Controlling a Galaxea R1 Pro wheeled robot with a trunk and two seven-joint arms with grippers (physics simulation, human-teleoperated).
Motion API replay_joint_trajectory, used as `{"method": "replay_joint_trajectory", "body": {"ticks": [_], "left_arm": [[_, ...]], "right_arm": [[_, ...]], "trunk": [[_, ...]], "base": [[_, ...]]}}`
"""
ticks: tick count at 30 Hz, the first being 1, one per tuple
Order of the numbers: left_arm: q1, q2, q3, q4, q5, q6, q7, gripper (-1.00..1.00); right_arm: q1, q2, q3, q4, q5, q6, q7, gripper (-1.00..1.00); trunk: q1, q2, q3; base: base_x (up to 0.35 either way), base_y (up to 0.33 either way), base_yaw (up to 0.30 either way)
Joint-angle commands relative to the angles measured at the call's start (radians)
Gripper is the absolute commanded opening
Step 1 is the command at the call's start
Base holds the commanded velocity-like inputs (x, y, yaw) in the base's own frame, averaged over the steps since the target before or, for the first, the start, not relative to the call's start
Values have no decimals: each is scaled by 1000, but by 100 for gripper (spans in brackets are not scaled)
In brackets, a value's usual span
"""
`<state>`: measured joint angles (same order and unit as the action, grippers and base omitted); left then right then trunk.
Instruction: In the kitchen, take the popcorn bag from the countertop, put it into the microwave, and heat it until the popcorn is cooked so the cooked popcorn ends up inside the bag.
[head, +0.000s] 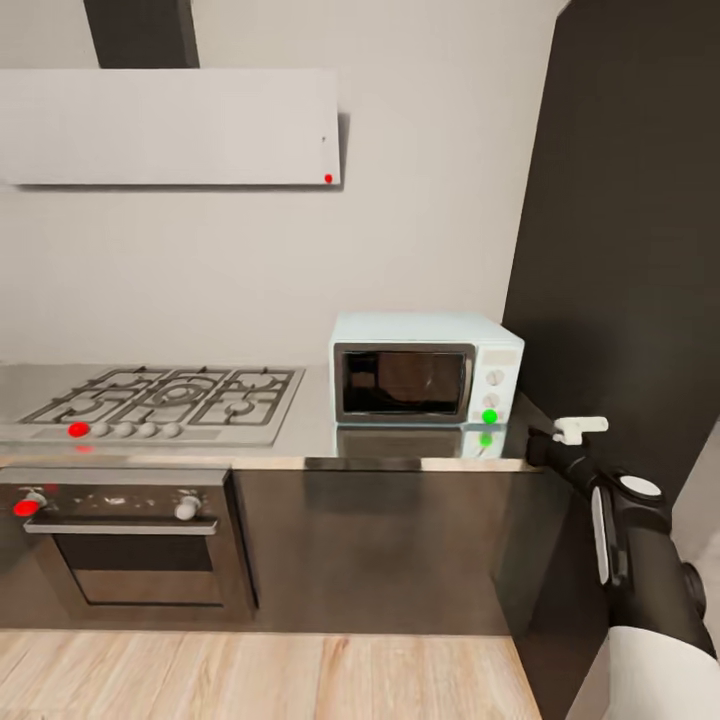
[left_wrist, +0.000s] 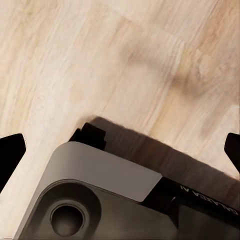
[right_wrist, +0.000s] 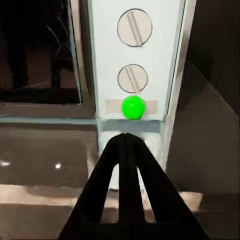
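Right gripper (right_wrist: 126, 136) with jaws pressed together, tips meeting in a point just below the green indicator dot (right_wrist: 133, 107) on the white control panel (right_wrist: 134, 60), lower centre of the right wrist view; contact with the panel not determinable. Above the dot, two round knobs (right_wrist: 134, 28) stacked one over the other. Beside the panel, dark glass door (right_wrist: 37, 47), shut, at upper left of that view.

In the head view, right gripper (head: 578, 430) at right of centre, just off the front right corner of the microwave (head: 427, 368). Microwave standing on the grey metal surface (head: 400, 445) against the wall, indicator lit green (head: 489, 416). Contents behind the dark glass not discernible; popcorn bag not identifiable through the door.

Left of the microwave, gas hob (head: 165, 400) set into the surface, one red-lit knob at its front. Below, built-in oven (head: 125, 535) with dark window. White slanted hood (head: 170, 125) at upper left.

Left gripper (left_wrist: 120, 150) with jaws apart, dark tips at either edge of the left wrist view, over pale wood floor (left_wrist: 125, 60) and the robot's grey base (left_wrist: 100, 195).
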<state>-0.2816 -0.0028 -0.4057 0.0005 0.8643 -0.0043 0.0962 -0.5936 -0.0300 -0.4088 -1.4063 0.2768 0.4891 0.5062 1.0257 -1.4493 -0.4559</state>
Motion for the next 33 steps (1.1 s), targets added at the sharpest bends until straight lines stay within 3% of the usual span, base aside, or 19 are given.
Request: {"method": "replay_joint_trajectory", "body": {"ticks": [1,12,14,15,16,17,18,22,24,26,27,28,29,31,33], "left_arm": [[-1,0,-8,0,7,-1,4,100],[-1,-2,-8,1,7,-2,5,100],[-1,-2,-8,1,8,-2,5,100],[-1,-2,-8,1,8,-1,5,100],[-1,-2,-8,1,8,-1,5,100],[-1,-2,-8,1,7,0,5,100],[-1,-2,-8,1,7,0,5,100],[-1,-2,-8,1,7,1,5,100],[-1,-2,-8,1,7,1,5,100],[-1,-2,-8,1,7,5,5,100],[-1,-2,-8,1,7,6,5,100],[-1,0,-7,1,7,6,5,100],[-1,0,-7,1,8,6,5,100],[-1,2,-7,1,7,9,5,100],[-1,1,-7,1,6,11,5,100]], "right_arm": [[17,1,-3,-14,5,10,13,-100],[39,10,-2,-2,-1,19,23,-100],[40,11,-2,124,0,15,19,-100],[40,9,-2,228,6,13,14,-100],[40,4,2,420,13,2,1,-100],[40,2,3,490,14,-10,-9,-100],[40,-2,5,626,27,-51,-40,-100],[40,-7,4,939,115,-225,-131,-100],[40,-9,6,1159,133,-365,-236,-100],[40,-14,8,1326,137,-439,-288,-100],[45,-34,9,1394,141,-483,-303,-100],[109,-54,10,1427,165,-510,-314,-100],[139,-57,10,1431,171,-514,-317,-100],[254,-58,10,1437,183,-526,-324,-100],[314,-53,9,1439,183,-536,-334,-100]], "trunk": [[-1,-1,-1],[-1,-1,-1],[-1,-1,-1],[-1,-1,-1],[-1,-1,-1],[-1,-1,-1],[-1,-1,-1],[-1,-1,-1],[-1,-1,-1],[-1,-1,-1],[-1,-1,-1],[-1,-1,-1],[-1,-1,-1],[-1,-1,-1],[-1,-1,-1]], "base": [[-341,0,0],[-341,0,0],[-341,0,0],[-341,0,0],[-341,0,0],[-341,0,0],[-341,0,0],[-341,0,0],[-340,0,0],[-338,0,0],[-224,0,0],[-59,0,0],[-38,0,0],[-11,0,0],[-2,0,0]]}}
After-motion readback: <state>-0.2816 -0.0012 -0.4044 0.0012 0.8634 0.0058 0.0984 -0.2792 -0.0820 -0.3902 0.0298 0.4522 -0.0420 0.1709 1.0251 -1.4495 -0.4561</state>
